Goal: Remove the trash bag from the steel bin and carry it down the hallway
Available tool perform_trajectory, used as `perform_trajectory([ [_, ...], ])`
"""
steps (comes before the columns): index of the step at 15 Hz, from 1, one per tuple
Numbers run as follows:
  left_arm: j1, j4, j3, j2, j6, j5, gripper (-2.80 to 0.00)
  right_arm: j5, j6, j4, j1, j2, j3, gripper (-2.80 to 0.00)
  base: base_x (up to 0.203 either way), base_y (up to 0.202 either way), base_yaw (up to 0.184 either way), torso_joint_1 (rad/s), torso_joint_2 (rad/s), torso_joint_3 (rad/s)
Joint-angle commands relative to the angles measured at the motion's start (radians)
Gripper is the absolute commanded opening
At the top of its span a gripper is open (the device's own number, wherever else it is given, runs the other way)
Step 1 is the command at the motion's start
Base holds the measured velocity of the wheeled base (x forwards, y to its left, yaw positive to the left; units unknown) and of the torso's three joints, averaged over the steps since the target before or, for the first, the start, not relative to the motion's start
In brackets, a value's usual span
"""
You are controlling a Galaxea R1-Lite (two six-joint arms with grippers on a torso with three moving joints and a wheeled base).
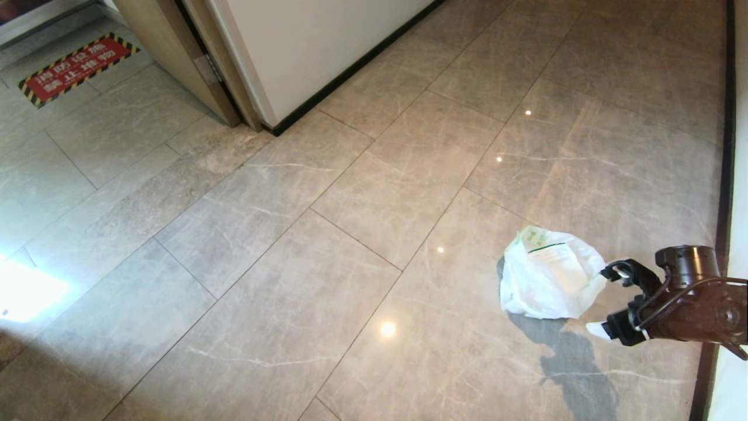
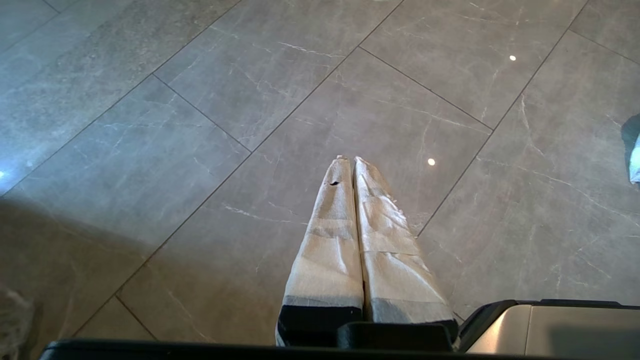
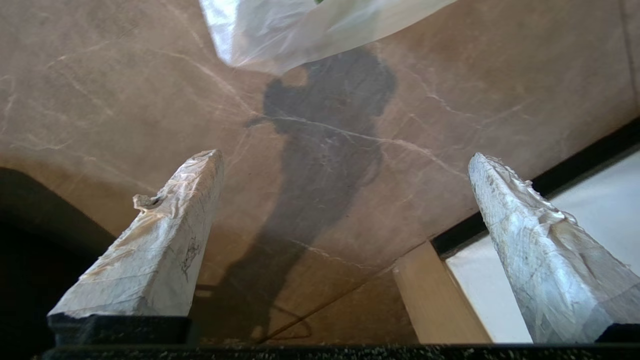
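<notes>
The trash bag [image 1: 549, 275], thin white plastic with green print, lies slumped on the glossy beige tiles of the hallway [image 1: 374, 175]. Just to its right hangs my right gripper [image 1: 605, 301], open, nothing between its taped fingers and not touching the bag. In the right wrist view the gripper [image 3: 345, 157] stands wide apart over bare floor and its own shadow, with the trash bag [image 3: 300, 30] beyond the fingertips. My left gripper [image 2: 350, 160] is shut and empty above the tiles; a sliver of the trash bag [image 2: 635, 165] shows at that view's edge. The steel bin is out of view.
A cream wall corner with black skirting [image 1: 327, 52] and a wooden door frame [image 1: 175, 58] stand at the far left. A red floor sticker with a yellow-black border [image 1: 76, 64] lies beyond them. Black skirting [image 1: 727, 146] runs along the right wall, close to my right arm.
</notes>
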Motion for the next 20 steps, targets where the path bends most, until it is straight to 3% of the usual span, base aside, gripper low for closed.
perform_trajectory([
  [1, 0.000, 0.000, 0.000, 0.000, -0.001, 0.001, -2.80, 0.001, -0.003, -0.003, 0.000, 0.038, -0.018, 0.00, 0.000, 0.000, 0.000, 0.000, 0.00, 0.000],
  [7, 0.000, 0.000, 0.000, 0.000, -0.001, 0.001, -2.80, -0.004, -0.002, 0.065, 0.000, -0.239, 0.062, 0.00, 0.000, 0.000, 0.000, 0.000, 0.00, 0.000],
  [13, 0.000, 0.000, 0.000, 0.000, -0.001, 0.001, -2.80, -0.022, 0.007, 0.168, -0.016, -0.699, 0.360, 0.00, 0.000, 0.000, 0.000, 0.000, 0.00, 0.000],
  [17, 0.000, 0.000, 0.000, 0.000, -0.001, 0.001, -2.80, -0.048, 0.031, 0.190, -0.017, -0.927, 0.463, 0.00, 0.000, 0.000, 0.000, 0.000, 0.00, 0.000],
  [18, 0.000, 0.000, 0.000, 0.000, -0.001, 0.001, -2.80, -0.049, 0.036, 0.204, -0.015, -0.991, 0.486, -2.80, 0.000, 0.000, 0.000, 0.000, 0.00, 0.000],
  [20, 0.000, 0.000, 0.000, 0.000, -0.001, 0.001, -2.80, -0.050, 0.057, 0.251, -0.001, -1.142, 0.552, -2.80, 0.000, 0.000, 0.000, 0.000, 0.00, 0.000],
])
